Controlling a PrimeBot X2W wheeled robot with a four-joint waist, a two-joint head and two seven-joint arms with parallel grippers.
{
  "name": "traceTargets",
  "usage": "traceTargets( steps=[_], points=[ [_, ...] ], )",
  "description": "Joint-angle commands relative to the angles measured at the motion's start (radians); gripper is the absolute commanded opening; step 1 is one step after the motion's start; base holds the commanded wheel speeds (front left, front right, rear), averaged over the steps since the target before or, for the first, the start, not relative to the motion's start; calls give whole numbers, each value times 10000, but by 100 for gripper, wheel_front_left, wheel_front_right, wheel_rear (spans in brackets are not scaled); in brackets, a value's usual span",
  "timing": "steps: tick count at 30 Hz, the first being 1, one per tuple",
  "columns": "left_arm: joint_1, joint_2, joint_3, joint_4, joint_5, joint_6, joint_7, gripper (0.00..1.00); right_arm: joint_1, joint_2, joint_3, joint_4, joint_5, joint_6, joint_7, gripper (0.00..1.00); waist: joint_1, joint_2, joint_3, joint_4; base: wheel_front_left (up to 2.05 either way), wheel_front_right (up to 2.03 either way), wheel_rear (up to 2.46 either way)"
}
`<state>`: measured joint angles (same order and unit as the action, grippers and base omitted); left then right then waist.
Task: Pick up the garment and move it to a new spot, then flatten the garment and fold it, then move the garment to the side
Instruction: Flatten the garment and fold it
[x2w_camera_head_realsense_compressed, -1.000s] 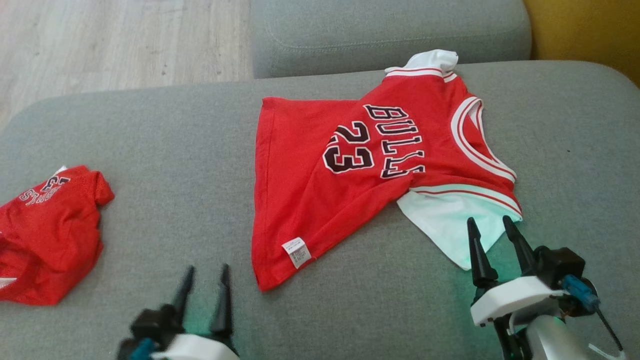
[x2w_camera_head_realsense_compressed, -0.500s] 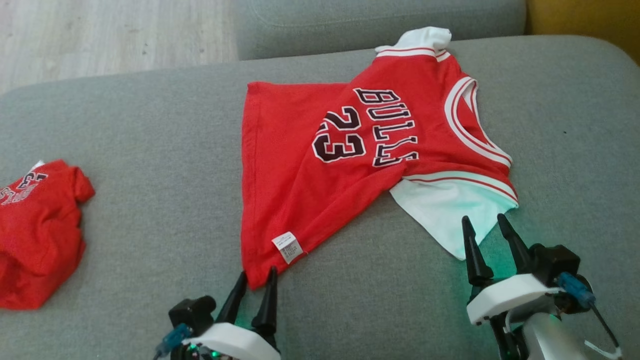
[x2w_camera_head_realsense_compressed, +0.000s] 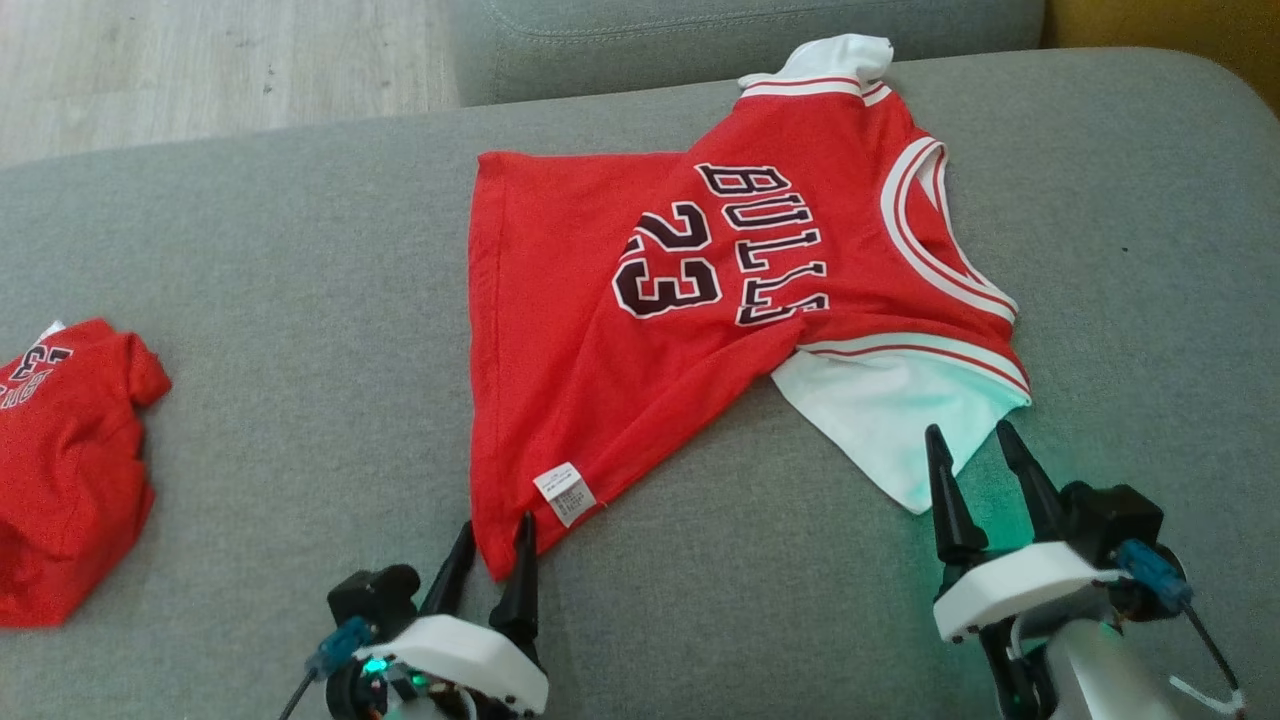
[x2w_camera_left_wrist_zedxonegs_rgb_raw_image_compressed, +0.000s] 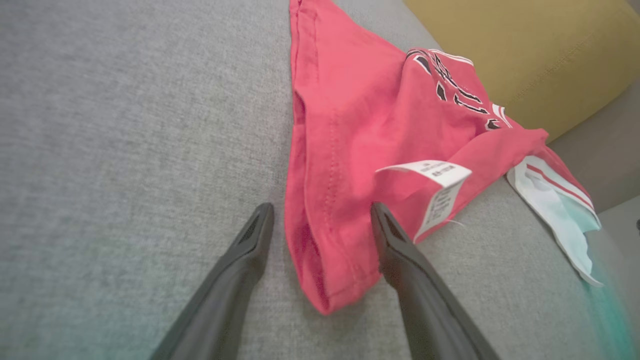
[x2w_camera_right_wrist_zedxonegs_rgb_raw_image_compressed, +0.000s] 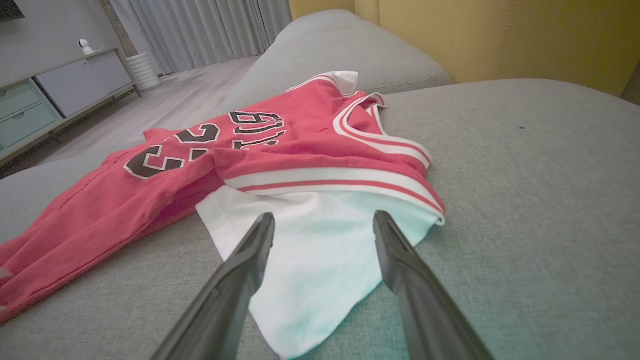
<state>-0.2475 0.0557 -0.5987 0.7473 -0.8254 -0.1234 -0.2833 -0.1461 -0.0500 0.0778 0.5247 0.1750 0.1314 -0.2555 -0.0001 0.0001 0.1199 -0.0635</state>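
Left tool (x2w_camera_head_realsense_compressed: 497, 524), jaws apart, straddles near corner of garment (x2w_camera_head_realsense_compressed: 620, 380).

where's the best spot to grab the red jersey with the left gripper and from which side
The near hem corner of the red jersey, from the robot's side, low along the couch: it juts out as a loose point, and the left gripper straddles it, jaws open.

Garment (x2w_camera_head_realsense_compressed: 600, 380): matt knit cloth; label (x2w_camera_head_realsense_compressed: 565, 493) papery. Sofa (x2w_camera_head_realsense_compressed: 250, 250): coarse woven fabric, matt. Floor (x2w_camera_head_realsense_compressed: 150, 60): smooth wood.
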Motion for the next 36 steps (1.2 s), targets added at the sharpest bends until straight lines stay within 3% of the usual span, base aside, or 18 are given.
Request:
traceTargets(
  steps=[1,3,9,24,25,26,31,36],
  points=[
    [67,-54,-125,301,-247,-72,215,96,-441,-3,192,-299,28,-7,-63,100,1,-1,10,-3,0,0,0],
    [-92,-54,-609,493,-553,-72,215,0,-463,-3,189,-279,13,-7,-63,100,1,-1,26,2,0,0,0],
    [-518,-54,-1237,738,-1174,-72,215,0,-339,-3,-16,116,-91,-7,-63,100,1,-1,11,108,0,0,0],
    [-208,31,-7,-24,-185,-72,215,0,-462,-3,448,2858,201,-7,-63,100,1,-1,-46,453,0,0,0],
    [-189,24,27,-44,-146,-72,215,0,-522,-3,676,3086,361,-7,-63,67,1,-1,-48,456,0,0,0],
    [-170,17,57,-61,-116,-72,215,0,-582,-3,917,3309,487,-7,-63,0,1,-1,-50,455,0,0,0],
    [-156,-5,265,-181,17,-73,215,0,-889,-7,1469,3688,1228,-7,-63,0,1,-1,-52,421,0,0,0],
    [-418,170,828,-780,176,-73,215,0,-1017,-316,1019,1931,1691,-7,-63,0,1,-1,-131,389,0,0,0]
  ],
)
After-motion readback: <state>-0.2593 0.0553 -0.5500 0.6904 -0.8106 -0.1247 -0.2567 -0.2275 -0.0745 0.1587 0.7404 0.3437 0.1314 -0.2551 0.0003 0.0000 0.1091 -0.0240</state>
